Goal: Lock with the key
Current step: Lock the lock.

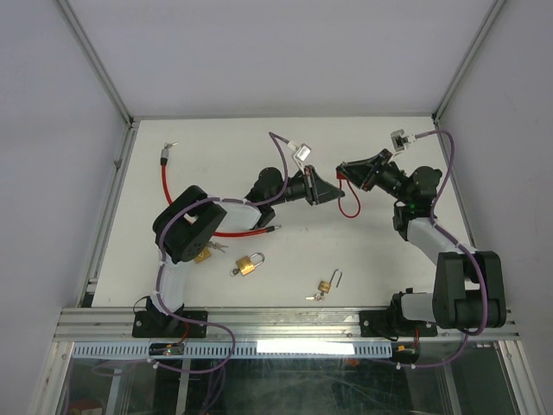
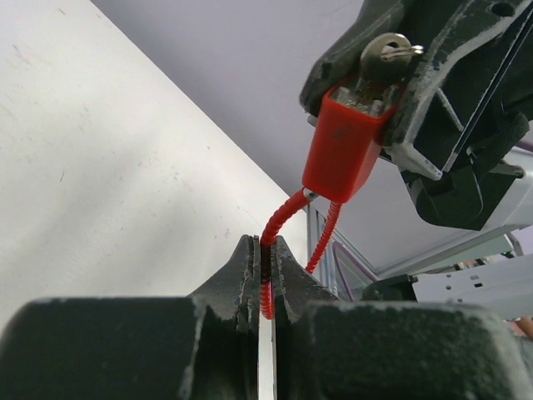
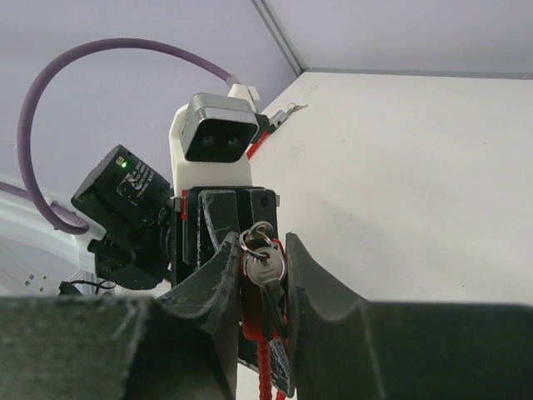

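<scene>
- Red cable lock (image 2: pixel 341 142) hangs in the air between the two arms, above the middle of the white table (image 1: pixel 216 147).
- Right gripper (image 1: pixel 347 173) is clamped on the lock's red body; the left wrist view shows a finger pressing on each side of it.
- A silver key (image 2: pixel 390 52) sits in the top of the body, and its head pokes out between the right fingers.
- From the right wrist view, the key (image 3: pixel 265 271) and its key ring (image 3: pixel 256 237) lie in the gap of the right gripper (image 3: pixel 262 243), with the red body mostly hidden behind them.
- Left gripper (image 2: pixel 265 250) is closed tight on the cable loop (image 2: pixel 279 218) just below the body, and the coiled red strand is pinched between its two pads.
- In the top view the left gripper (image 1: pixel 327 187) faces the right one, nearly tip to tip, and the cable loop (image 1: pixel 350 207) droops below them.
- A separate loose red cable (image 1: pixel 242 233) lies on the table to the left, partly under the left arm.
- Three brass padlocks rest nearer the arm bases: one partly under the left arm, one brass padlock (image 1: pixel 248 264) at left of centre, and a third padlock (image 1: pixel 327 284) with its shackle raised.
</scene>
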Controlling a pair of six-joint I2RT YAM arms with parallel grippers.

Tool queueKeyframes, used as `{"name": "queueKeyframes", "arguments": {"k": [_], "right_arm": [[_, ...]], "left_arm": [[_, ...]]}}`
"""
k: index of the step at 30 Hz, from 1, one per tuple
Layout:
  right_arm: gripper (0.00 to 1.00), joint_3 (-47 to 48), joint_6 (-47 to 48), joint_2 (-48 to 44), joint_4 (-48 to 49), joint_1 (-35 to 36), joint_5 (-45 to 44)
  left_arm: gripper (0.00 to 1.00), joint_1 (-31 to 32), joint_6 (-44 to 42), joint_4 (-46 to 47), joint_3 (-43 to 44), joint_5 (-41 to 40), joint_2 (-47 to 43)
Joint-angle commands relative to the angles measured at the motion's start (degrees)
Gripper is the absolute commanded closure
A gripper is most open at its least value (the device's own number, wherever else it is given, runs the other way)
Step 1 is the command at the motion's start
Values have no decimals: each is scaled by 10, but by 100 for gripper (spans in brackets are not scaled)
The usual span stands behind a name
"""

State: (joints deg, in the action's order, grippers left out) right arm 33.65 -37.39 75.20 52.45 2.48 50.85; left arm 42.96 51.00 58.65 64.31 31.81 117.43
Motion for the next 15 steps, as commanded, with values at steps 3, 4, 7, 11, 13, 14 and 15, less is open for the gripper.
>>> {"name": "queueKeyframes", "arguments": {"k": [3, 4, 7, 11, 13, 14, 15], "right_arm": [[100, -14, -2, -5, -55, -3, 87], [100, -14, 1, -7, -55, -3, 88], [100, -14, 11, -15, -60, -4, 85], [100, -13, 33, -30, -77, -5, 81], [100, -13, 35, -32, -77, -5, 83], [100, -13, 34, -33, -76, -5, 84], [100, -13, 33, -33, -75, -5, 85]], "left_arm": [[100, 11, -50, 239, 1, -134, -47], [100, 12, -48, 270, -9, -141, -49], [100, 12, -35, 305, -25, -152, -53], [100, 11, -21, 321, -36, -156, -57], [100, 11, -16, 327, -41, -159, -57], [100, 10, -14, 329, -42, -160, -57], [100, 9, -12, 329, -43, -161, -55]]}}
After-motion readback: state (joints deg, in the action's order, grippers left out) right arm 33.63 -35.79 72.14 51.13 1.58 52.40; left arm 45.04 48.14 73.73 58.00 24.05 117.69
